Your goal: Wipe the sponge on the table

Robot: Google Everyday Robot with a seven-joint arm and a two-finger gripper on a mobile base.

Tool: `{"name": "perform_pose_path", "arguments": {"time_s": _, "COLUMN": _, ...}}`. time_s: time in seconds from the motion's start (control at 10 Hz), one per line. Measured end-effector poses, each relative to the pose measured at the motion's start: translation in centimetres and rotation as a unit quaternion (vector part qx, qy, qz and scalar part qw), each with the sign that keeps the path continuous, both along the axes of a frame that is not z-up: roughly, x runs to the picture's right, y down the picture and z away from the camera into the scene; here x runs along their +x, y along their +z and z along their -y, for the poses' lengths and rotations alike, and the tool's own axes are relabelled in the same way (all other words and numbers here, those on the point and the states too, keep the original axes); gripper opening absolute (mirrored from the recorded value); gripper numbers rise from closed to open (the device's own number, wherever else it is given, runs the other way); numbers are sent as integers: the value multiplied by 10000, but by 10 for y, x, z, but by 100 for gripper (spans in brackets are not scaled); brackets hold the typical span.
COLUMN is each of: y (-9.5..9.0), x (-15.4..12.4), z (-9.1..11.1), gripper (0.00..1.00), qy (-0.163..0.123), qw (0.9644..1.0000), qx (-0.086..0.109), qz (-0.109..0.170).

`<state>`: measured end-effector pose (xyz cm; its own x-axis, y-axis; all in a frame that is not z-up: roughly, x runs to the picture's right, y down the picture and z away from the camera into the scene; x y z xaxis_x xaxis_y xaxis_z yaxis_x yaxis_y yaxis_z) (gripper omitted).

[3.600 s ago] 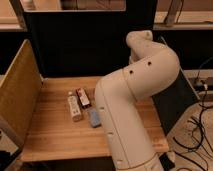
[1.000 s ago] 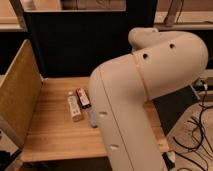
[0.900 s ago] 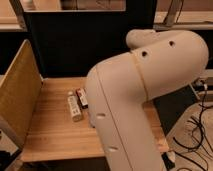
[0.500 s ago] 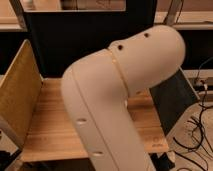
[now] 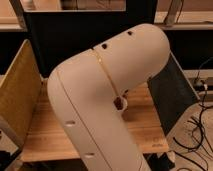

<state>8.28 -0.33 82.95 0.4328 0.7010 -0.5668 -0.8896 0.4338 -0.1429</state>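
Item: sponge. Location: not in sight; my arm [image 5: 100,100] blocks most of the table [image 5: 45,140].
Handling, judged by kind: light, soft, squashes under grip, drags on wood. Best taken across its narrow sides, low, then pressed flat.
Tool: my gripper is hidden behind the arm; whether it is parted or closed I cannot tell.

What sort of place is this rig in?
Probably a lab test bay: a wooden table fenced by a dark back panel, loose cables at right. The arm fills the view; the gripper is out of sight.
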Motion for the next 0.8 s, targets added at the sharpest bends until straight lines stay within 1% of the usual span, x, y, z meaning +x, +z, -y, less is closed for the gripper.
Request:
{"name": "perform_pose_path", "arguments": {"time_s": 0.1, "y": -5, "x": -13, "z": -2, "gripper": 80, "qy": -129, "qw": 9997, "qx": 8, "qz": 194}}
{"name": "perform_pose_path", "arguments": {"time_s": 0.2, "y": -11, "x": -35, "z": -6, "gripper": 80, "qy": -282, "qw": 9985, "qx": 10, "qz": 478}}
{"name": "perform_pose_path", "arguments": {"time_s": 0.4, "y": -22, "x": -63, "z": -17, "gripper": 80, "qy": -515, "qw": 9949, "qx": -34, "qz": 864}}
{"name": "perform_pose_path", "arguments": {"time_s": 0.5, "y": -28, "x": -75, "z": -29, "gripper": 80, "qy": -624, "qw": 9925, "qx": -104, "qz": 1051}}
{"name": "perform_pose_path", "arguments": {"time_s": 0.6, "y": -30, "x": -81, "z": -38, "gripper": 80, "qy": -698, "qw": 9910, "qx": -158, "qz": 1135}}
{"name": "perform_pose_path", "arguments": {"time_s": 0.7, "y": -30, "x": -90, "z": -53, "gripper": 80, "qy": -799, "qw": 9888, "qx": -262, "qz": 1232}}
{"name": "perform_pose_path", "arguments": {"time_s": 0.8, "y": -28, "x": -97, "z": -64, "gripper": 80, "qy": -840, "qw": 9874, "qx": -351, "qz": 1298}}
